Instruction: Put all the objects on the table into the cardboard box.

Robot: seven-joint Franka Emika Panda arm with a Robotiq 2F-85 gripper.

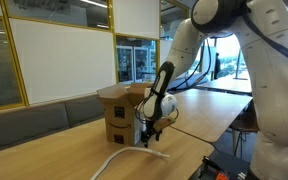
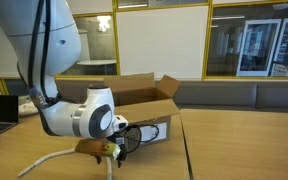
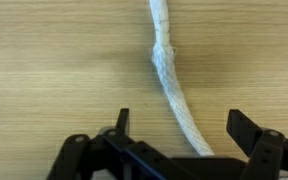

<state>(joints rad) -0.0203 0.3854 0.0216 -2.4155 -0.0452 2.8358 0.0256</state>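
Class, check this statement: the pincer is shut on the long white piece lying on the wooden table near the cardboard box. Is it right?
Not quite. The pincer is open, not shut on anything: the wrist view shows its fingers standing wide apart on either side of the long white piece, which lies on the wooden table near the cardboard box.

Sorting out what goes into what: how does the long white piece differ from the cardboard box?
The white piece is thin, long and gently curved; the cardboard box is a bulky brown cube. The white piece lies flat; the box stands upright with flaps open. Both rest on the wooden table.
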